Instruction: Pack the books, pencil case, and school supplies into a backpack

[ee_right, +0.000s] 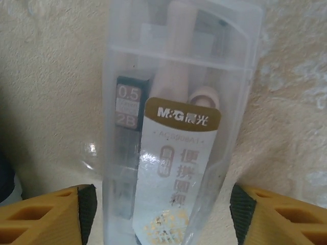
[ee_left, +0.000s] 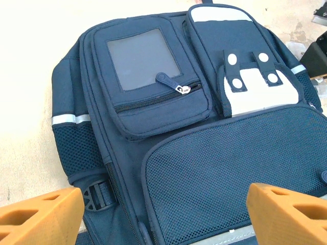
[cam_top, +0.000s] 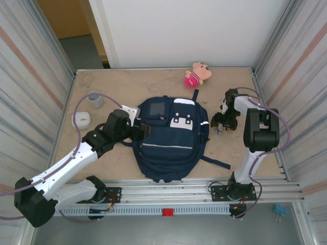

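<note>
The navy backpack (cam_top: 171, 143) lies flat mid-table with its pockets zipped. My left gripper (cam_top: 140, 131) hovers open over its left side, and the mesh front pocket (ee_left: 230, 168) lies under the orange fingers (ee_left: 41, 214). My right gripper (cam_top: 223, 124) is down on the table to the right of the bag. It stands open astride one of the school supplies, a slim clear plastic case (ee_right: 179, 127) with a white and gold label, with a thin gap at each pad (ee_right: 240, 209). A pale flat corner (cam_top: 132, 110) shows by my left arm; I cannot tell whether it is the pencil case. The books are out of view.
A pink-and-tan plush toy (cam_top: 196, 75) lies at the back of the table. At the left stand a grey cup (cam_top: 95, 99) and a white rounded box (cam_top: 82, 120). Striped curtains close in both sides. A dark strap (cam_top: 217, 162) trails right from the bag.
</note>
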You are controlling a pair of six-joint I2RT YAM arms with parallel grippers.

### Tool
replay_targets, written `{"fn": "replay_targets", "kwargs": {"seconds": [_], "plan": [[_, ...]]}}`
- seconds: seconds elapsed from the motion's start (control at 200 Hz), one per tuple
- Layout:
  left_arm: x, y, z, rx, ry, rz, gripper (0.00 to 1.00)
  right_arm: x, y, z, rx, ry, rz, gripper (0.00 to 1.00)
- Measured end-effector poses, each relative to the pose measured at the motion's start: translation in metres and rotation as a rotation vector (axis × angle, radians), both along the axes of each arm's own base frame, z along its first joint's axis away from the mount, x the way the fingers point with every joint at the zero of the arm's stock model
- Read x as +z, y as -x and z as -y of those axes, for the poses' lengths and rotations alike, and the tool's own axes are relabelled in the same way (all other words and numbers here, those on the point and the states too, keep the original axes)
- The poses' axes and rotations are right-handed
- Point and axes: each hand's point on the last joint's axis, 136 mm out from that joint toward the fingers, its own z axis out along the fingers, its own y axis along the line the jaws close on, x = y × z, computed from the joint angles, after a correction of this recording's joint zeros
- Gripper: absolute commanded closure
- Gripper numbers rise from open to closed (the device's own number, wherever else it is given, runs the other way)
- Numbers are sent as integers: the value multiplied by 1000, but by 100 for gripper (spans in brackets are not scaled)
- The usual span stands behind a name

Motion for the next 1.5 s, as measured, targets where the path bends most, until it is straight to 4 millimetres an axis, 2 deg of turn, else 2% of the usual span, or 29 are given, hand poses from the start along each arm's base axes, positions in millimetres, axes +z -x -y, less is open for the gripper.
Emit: {"fn": "replay_targets", "kwargs": {"seconds": [0.22, 0.341, 0.391, 0.471, 0.556, 0.666, 0.777, 0.957, 1.152, 1.273, 1.393, 1.498], "plan": [[5, 7, 7, -93, -40, 49, 18, -2, -1, 7, -4, 42, 0, 47], [7, 25, 29, -272, -90, 104, 18, 5, -8, 8, -4, 45, 61, 49], [7, 38, 41, -376, -116, 132, 18, 12, -9, 7, -7, 40, 103, 54], [6, 61, 61, -551, -158, 186, 17, 35, -10, 4, -14, 10, 201, 57], [5, 86, 78, -723, -204, 251, 17, 72, -11, 0, -35, -43, 342, 59], [-3, 102, 90, -855, -263, 299, 17, 116, -13, -9, -25, -119, 513, 60], [-22, 102, 94, -910, -345, 296, 15, 141, -8, -27, 10, -218, 623, 61], [-59, 91, 90, -925, -482, 249, 14, 158, 13, -53, 67, -366, 731, 62], [-91, 77, 83, -894, -607, 205, 14, 183, 20, -71, 133, -448, 832, 64], [-102, 72, 82, -884, -638, 195, 15, 192, 20, -80, 172, -474, 864, 64], [-106, 68, 81, -868, -661, 194, 28, 196, 23, -88, 203, -490, 879, 64], [-102, 65, 81, -850, -667, 209, 30, 201, 25, -91, 222, -491, 895, 64]]}}
